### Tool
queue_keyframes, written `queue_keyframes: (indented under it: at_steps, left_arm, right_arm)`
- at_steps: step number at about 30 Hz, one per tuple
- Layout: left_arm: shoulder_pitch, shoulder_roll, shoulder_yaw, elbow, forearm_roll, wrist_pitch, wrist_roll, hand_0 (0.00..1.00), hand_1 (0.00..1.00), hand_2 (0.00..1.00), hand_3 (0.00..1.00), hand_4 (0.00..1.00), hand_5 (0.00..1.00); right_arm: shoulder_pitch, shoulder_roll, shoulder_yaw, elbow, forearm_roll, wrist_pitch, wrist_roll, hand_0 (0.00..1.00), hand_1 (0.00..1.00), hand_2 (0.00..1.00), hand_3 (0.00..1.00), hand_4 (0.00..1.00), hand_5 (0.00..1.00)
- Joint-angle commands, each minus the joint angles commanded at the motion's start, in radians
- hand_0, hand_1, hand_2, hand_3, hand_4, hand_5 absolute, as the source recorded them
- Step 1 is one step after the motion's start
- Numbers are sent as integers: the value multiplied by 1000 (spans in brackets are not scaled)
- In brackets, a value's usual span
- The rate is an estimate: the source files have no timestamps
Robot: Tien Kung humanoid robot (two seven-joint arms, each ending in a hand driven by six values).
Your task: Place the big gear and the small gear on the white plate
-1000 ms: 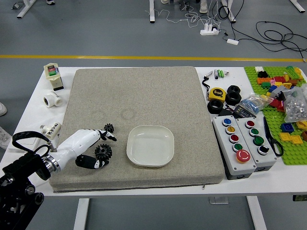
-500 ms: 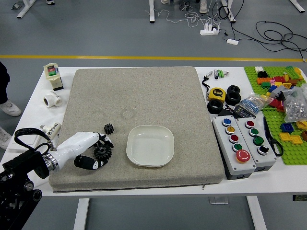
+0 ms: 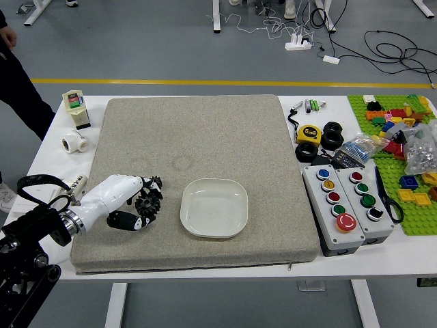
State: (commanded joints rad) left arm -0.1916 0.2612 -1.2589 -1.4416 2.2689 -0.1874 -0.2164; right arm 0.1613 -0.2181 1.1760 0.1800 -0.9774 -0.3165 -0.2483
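One big gear (image 3: pixel 147 203) is gripped between the thumb and fingers of the left hand (image 3: pixel 117 197), left of centre; one small gear (image 3: pixel 158 182) is partly hidden at the fingertips. One white plate (image 3: pixel 214 208) is seen at centre, two button boxes (image 3: pixel 346 239) at right, one person (image 3: pixel 20 85) at upper left.

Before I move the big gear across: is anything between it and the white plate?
Nothing visible: only mat shows between the big gear, gripped by the left hand, and the white plate. The small gear, by the fingertips, sits off that line.
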Motion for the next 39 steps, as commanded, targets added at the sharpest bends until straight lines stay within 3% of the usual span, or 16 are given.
queue_keyframes:
  at_steps: [7, 12, 14, 15, 20, 21, 26, 27, 33, 38, 39]
  left_arm:
    - [-53, -11, 74, -60, 0, 30, 5, 304, 300, 371, 478, 2, 2]
    - [-113, -30, 172, -29, 0, 110, -6, 306, 311, 383, 482, 2, 2]
    - [-134, -42, 205, -4, 0, 118, -15, 306, 311, 383, 482, 2, 2]
    - [-143, -48, 221, 10, 0, 118, -18, 353, 475, 537, 569, 806, 48]
    - [-170, -60, 272, 62, 0, 105, -20, 353, 475, 537, 569, 806, 48]
    - [-172, -60, 275, 66, 0, 103, -19, 551, 712, 828, 804, 998, 234]
    - [-171, -63, 280, 97, 0, 120, -13, 551, 712, 828, 804, 998, 234]
    - [-169, -64, 277, 101, 0, 130, -11, 687, 815, 998, 892, 998, 264]
    - [-162, -66, 261, 109, 0, 184, 3, 710, 831, 998, 914, 998, 295]
    - [-159, -67, 212, 121, 0, 233, 50, 710, 831, 998, 914, 998, 295]
    - [-160, -66, 206, 125, 0, 236, 55, 678, 795, 965, 865, 940, 171]
  right_arm:
    - [2, 0, -3, 0, 2, 0, 0, 604, 611, 701, 551, 757, 656]
    - [1, 0, -7, 0, 6, -1, -1, 604, 611, 701, 552, 757, 656]
    - [0, 1, -9, 0, 7, -2, -1, 604, 611, 701, 552, 757, 656]
    - [0, 1, -11, 0, 9, -2, -1, 604, 611, 701, 552, 757, 656]
    - [-2, 2, -16, 0, 13, -2, -1, 604, 611, 701, 552, 757, 656]
    - [-2, 2, -16, 0, 13, -2, -1, 604, 611, 701, 552, 757, 656]
    - [-4, 1, -15, 0, 11, -1, 0, 604, 611, 701, 552, 757, 656]
    - [-5, 1, -15, 0, 11, -1, 0, 603, 610, 701, 551, 757, 656]
    - [-7, 1, -13, 0, 8, -1, 0, 604, 611, 701, 552, 757, 656]
    - [-9, 2, -13, 0, 7, -2, 0, 604, 611, 701, 552, 757, 656]
    - [-9, 2, -13, 0, 7, -2, 0, 603, 611, 702, 552, 757, 656]
